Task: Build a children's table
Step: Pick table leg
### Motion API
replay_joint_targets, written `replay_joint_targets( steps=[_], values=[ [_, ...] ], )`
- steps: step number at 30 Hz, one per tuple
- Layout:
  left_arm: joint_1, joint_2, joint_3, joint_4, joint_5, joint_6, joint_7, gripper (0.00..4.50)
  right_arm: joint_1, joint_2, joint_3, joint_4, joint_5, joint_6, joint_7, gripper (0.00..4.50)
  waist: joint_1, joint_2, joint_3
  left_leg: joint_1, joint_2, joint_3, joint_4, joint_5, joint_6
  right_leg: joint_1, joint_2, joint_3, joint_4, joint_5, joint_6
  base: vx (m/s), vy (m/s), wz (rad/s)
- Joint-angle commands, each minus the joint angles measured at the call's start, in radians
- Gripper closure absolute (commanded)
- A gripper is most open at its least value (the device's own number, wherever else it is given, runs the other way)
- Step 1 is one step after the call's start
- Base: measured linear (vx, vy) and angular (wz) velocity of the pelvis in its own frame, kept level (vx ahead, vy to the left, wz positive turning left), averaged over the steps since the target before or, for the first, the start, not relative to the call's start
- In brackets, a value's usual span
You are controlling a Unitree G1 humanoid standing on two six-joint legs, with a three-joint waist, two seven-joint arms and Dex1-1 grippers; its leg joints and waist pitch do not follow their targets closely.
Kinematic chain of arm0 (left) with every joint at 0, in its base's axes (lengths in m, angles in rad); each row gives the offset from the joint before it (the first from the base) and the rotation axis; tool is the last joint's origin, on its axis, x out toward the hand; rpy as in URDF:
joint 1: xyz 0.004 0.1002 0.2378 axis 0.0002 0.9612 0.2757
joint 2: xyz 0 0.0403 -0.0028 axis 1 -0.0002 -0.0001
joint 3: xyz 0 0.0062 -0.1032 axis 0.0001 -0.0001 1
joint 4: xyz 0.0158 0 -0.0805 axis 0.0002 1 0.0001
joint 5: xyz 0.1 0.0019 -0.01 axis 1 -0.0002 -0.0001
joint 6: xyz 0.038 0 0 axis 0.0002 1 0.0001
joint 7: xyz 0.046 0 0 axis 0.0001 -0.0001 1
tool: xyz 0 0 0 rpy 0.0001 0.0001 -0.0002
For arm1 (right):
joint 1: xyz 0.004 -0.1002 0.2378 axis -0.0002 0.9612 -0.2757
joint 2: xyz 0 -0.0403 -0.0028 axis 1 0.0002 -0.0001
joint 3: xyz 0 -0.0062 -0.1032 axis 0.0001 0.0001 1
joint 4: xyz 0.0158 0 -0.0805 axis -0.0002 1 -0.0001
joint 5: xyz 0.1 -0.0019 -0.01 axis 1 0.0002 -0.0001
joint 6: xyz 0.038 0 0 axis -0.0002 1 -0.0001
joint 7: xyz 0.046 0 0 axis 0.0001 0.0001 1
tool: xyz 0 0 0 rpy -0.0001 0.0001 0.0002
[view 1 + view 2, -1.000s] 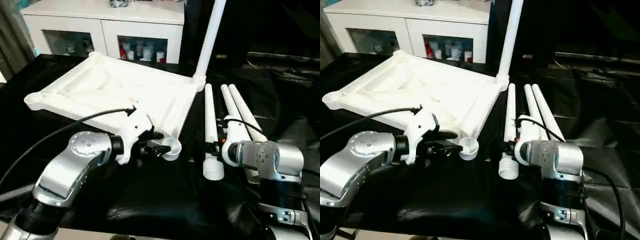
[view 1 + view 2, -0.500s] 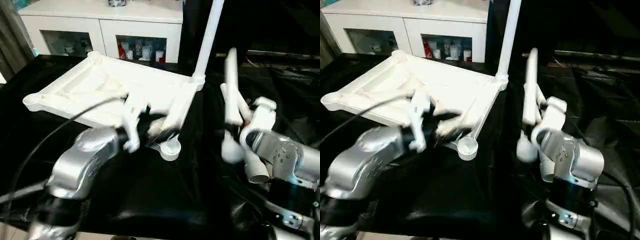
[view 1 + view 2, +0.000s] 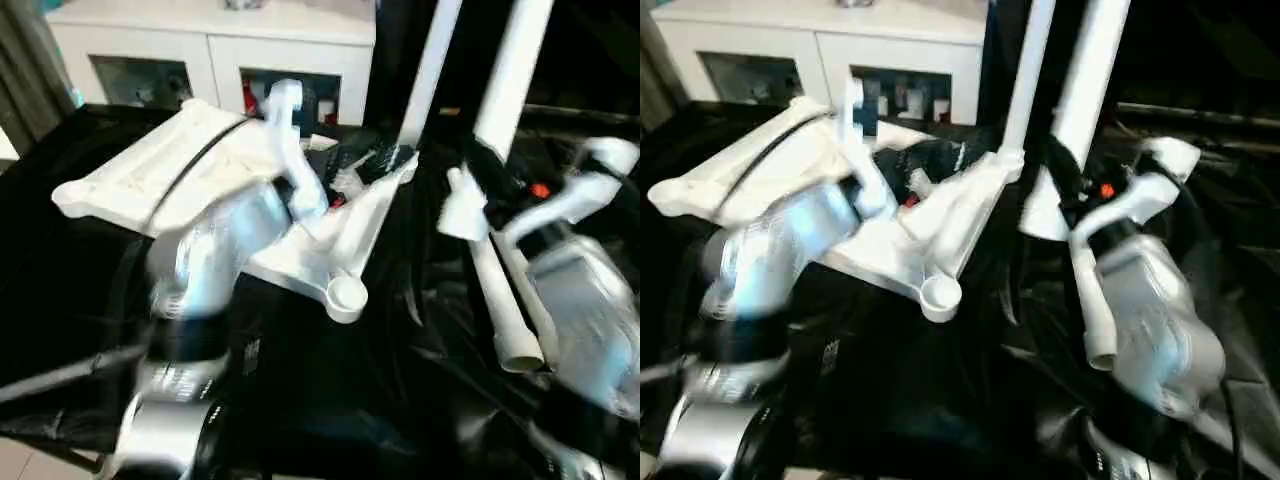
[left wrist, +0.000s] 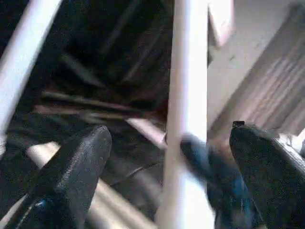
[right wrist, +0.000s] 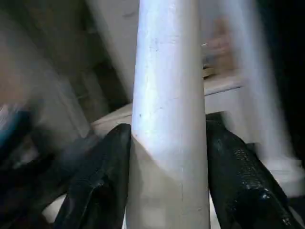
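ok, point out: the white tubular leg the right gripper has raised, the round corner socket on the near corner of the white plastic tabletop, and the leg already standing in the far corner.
raised white tubular leg (image 5: pixel 167 119): right wrist view, shaft between the black fingers.
round corner socket (image 3: pixel 346 295): left eye view, open rim.
standing white leg (image 3: pixel 1028 70): right eye view, mid shaft.

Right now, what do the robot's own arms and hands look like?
Both forearms are rounded, glossy silver shells with white wrist pieces. A black cable loops along the left forearm. The right forearm has a small red-orange mark near its wrist. The left hand and the right hand each have two thick black fingers; the right ones look finely textured.
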Motion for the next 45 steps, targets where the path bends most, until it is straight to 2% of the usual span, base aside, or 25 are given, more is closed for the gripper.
replay_joint_targets(
  steps=[1,2,3,4,5,7,8,9,10,11,12,13,14,15,16,17,18,19,21,22,28,35,38,40,45],
  values=[
    [-0.04,-0.02,0.024,0.012,-0.048,0.028,0.009,0.0,0.01,-0.009,0.028,-0.014,0.043,0.002,0.054,2.64,0.011,0.003,-0.077,0.004,0.044,-0.025,-0.058,-0.11,0.054,0.061,-0.09,0.054,-0.085,-0.242,-0.102,0.0,0.0,0.0],
    [-0.053,-0.028,0.025,0.021,-0.044,0.036,0.021,0.0,0.025,-0.015,0.045,-0.004,0.039,-0.003,0.076,2.64,0.009,0.0,-0.077,0.005,0.042,-0.022,-0.057,-0.117,0.056,0.061,-0.088,0.053,-0.088,-0.254,-0.105,0.0,0.0,0.0],
    [-0.064,-0.026,0.012,0.034,-0.039,0.057,0.02,0.0,0.059,-0.024,0.094,0.001,0.033,-0.009,0.129,2.64,0.013,0.043,-0.071,0.013,0.048,-0.03,-0.058,-0.167,0.05,0.055,-0.088,0.049,-0.097,-0.277,-0.109,0.0,0.0,0.0],
    [-0.064,-0.026,0.012,0.034,-0.039,0.057,0.02,0.0,0.059,-0.024,0.094,0.001,0.033,-0.009,0.129,2.64,0.01,0.029,-0.07,0.013,0.048,-0.029,-0.061,-0.18,0.053,0.059,-0.084,0.048,-0.103,-0.289,-0.105,0.0,0.0,0.0],
    [-0.062,-0.026,0.003,0.034,-0.041,0.066,0.02,0.0,0.072,-0.028,0.106,-0.005,0.038,-0.006,0.146,2.64,0.011,0.032,-0.075,0.011,0.046,-0.03,-0.059,-0.173,0.055,0.064,-0.087,0.047,-0.098,-0.29,-0.105,0.0,0.0,0.0],
    [-0.056,-0.025,-0.026,0.058,-0.031,0.076,0.021,0.0,0.114,-0.051,0.162,-0.022,0.028,-0.003,0.182,2.64,0.016,0.02,-0.073,0.002,0.038,-0.025,-0.055,-0.122,0.075,0.064,-0.09,0.051,-0.103,-0.329,-0.083,0.0,0.0,0.0],
    [-0.052,-0.025,-0.037,0.059,-0.026,0.076,0.021,0.0,0.122,-0.053,0.171,-0.026,0.027,0.0,0.183,2.64,0.019,0.028,-0.075,0.0,0.038,-0.027,-0.055,-0.109,0.076,0.067,-0.092,0.05,-0.099,-0.337,-0.08,0.0,0.0,0.0],
    [-0.05,-0.027,-0.04,0.059,-0.029,0.079,0.024,0.0,0.126,-0.057,0.175,-0.029,0.038,0.004,0.178,2.64,0.024,0.022,-0.082,0.0,0.042,-0.028,-0.053,-0.084,0.078,0.066,-0.093,0.051,-0.096,-0.332,-0.073,0.0,0.0,0.0],
    [-0.05,-0.029,-0.041,0.059,-0.03,0.081,0.026,0.0,0.128,-0.06,0.179,-0.029,0.046,0.006,0.174,2.64,0.023,0.028,-0.082,-0.001,0.044,-0.029,-0.053,-0.077,0.08,0.062,-0.091,0.049,-0.096,-0.325,-0.074,0.0,0.0,0.0],
    [-0.047,-0.032,-0.034,0.055,-0.042,0.092,0.032,0.0,0.131,-0.067,0.187,-0.029,0.056,0.008,0.173,2.64,0.021,0.017,-0.08,-0.001,0.045,-0.027,-0.054,-0.08,0.083,0.06,-0.089,0.049,-0.098,-0.322,-0.074,0.0,0.0,0.0],
    [-0.043,-0.038,-0.023,0.049,-0.057,0.101,0.039,0.0,0.13,-0.074,0.195,-0.026,0.059,0.009,0.174,2.64,0.021,0.013,-0.082,0.0,0.046,-0.027,-0.053,-0.08,0.085,0.06,-0.091,0.049,-0.095,-0.317,-0.081,0.0,0.0,0.0],
    [-0.038,-0.04,-0.017,0.042,-0.066,0.108,0.042,0.18,0.125,-0.081,0.198,-0.018,0.065,0.015,0.179,2.64,0.023,0.015,-0.081,-0.001,0.045,-0.026,-0.052,-0.079,0.086,0.059,-0.092,0.049,-0.095,-0.318,-0.083,0.0,0.0,0.0],
    [-0.033,-0.041,-0.013,0.034,-0.071,0.116,0.045,0.18,0.121,-0.09,0.202,-0.011,0.066,0.015,0.187,2.64,0.021,0.004,-0.08,-0.002,0.046,-0.024,-0.053,-0.079,0.088,0.059,-0.092,0.049,-0.096,-0.324,-0.081,0.0,0.0,0.0],
    [-0.027,-0.042,-0.008,0.026,-0.075,0.12,0.047,0.28,0.115,-0.098,0.204,-0.002,0.065,0.014,0.194,2.64,0.022,0.0,-0.082,-0.002,0.046,-0.024,-0.052,-0.078,0.087,0.06,-0.093,0.049,-0.095,-0.332,-0.078,0.0,0.0,0.0],
    [-0.027,-0.042,-0.008,0.026,-0.075,0.12,0.047,0.35,0.115,-0.098,0.204,-0.002,0.065,0.014,0.194,2.64,0.025,0.009,-0.082,0.001,0.047,-0.025,-0.053,-0.08,0.084,0.057,-0.095,0.049,-0.096,-0.337,-0.076,0.0,0.0,0.0],
    [-0.024,-0.044,-0.001,0.022,-0.084,0.119,0.049,0.38,0.112,-0.107,0.205,0.006,0.069,0.014,0.203,2.64,0.023,0.006,-0.082,0.001,0.049,-0.025,-0.053,-0.082,0.083,0.056,-0.093,0.049,-0.097,-0.337,-0.072,0.0,0.0,0.0],
    [-0.018,-0.042,0.01,0.012,-0.098,0.118,0.059,0.46,0.105,-0.123,0.209,0.019,0.076,0.012,0.21,2.64,0.022,-0.013,-0.084,0.002,0.05,-0.023,-0.054,-0.084,0.082,0.057,-0.093,0.049,-0.097,-0.336,-0.066,0.0,0.0,0.0],
    [-0.018,-0.042,0.01,0.012,-0.098,0.118,0.059,0.56,0.105,-0.123,0.209,0.019,0.076,0.012,0.21,2.64,0.028,-0.003,-0.083,0.002,0.049,-0.025,-0.054,-0.086,0.076,0.058,-0.098,0.049,-0.095,-0.343,-0.068,0.0,0.0,0.0],
    [-0.015,-0.035,0.014,0.006,-0.098,0.112,0.064,0.72,0.092,-0.139,0.215,0.04,0.075,0.01,0.215,2.64,0.029,-0.006,-0.083,0.004,0.053,-0.025,-0.055,-0.086,0.071,0.055,-0.096,0.049,-0.095,-0.33,-0.065,0.0,0.0,0.0],
    [-0.011,-0.031,0.01,0.001,-0.092,0.108,0.068,0.76,0.089,-0.146,0.221,0.05,0.074,0.006,0.216,2.64,0.028,-0.014,-0.083,0.004,0.054,-0.025,-0.056,-0.086,0.069,0.055,-0.096,0.05,-0.093,-0.316,-0.066,0.0,0.0,0.0],
    [0.016,-0.036,0.009,-0.019,-0.061,0.092,0.133,1.33,0.073,-0.163,0.271,0.082,0.01,-0.023,0.178,2.64,0.027,-0.022,-0.083,0.004,0.056,-0.026,-0.058,-0.089,0.05,0.056,-0.099,0.054,-0.089,-0.291,-0.067,0.0,0.0,0.0],
    [0.037,-0.048,0.009,-0.043,-0.062,0.074,0.161,1.88,0.069,-0.154,0.301,0.093,-0.016,-0.046,0.125,2.64,0.026,-0.023,-0.083,0.004,0.057,-0.027,-0.058,-0.093,0.045,0.056,-0.099,0.055,-0.088,-0.273,-0.074,0.0,0.0,0.0],
    [0.047,-0.04,-0.03,-0.049,0.005,0.043,0.203,2.05,0.064,-0.158,0.321,0.096,-0.058,-0.061,0.091,2.64,0.023,-0.023,-0.082,0.004,0.056,-0.027,-0.059,-0.101,0.041,0.057,-0.097,0.056,-0.088,-0.281,-0.064,0.0,0.0,0.0],
    [0.053,-0.061,-0.045,-0.049,0.063,0.017,0.292,2.29,0.059,-0.159,0.367,0.096,-0.14,-0.083,0.02,2.64,0.022,-0.021,-0.081,0.006,0.057,-0.027,-0.06,-0.108,0.029,0.055,-0.096,0.056,-0.091,-0.296,-0.052,0.0,0.0,0.0],
    [0.059,-0.072,-0.078,-0.049,0.145,-0.022,0.38,2.49,0.048,-0.144,0.424,0.089,-0.222,-0.102,-0.067,2.64,0.021,-0.016,-0.083,0.005,0.054,-0.029,-0.06,-0.113,0.023,0.057,-0.095,0.057,-0.09,-0.272,-0.046,0.0,0.0,0.0]
  ],
)
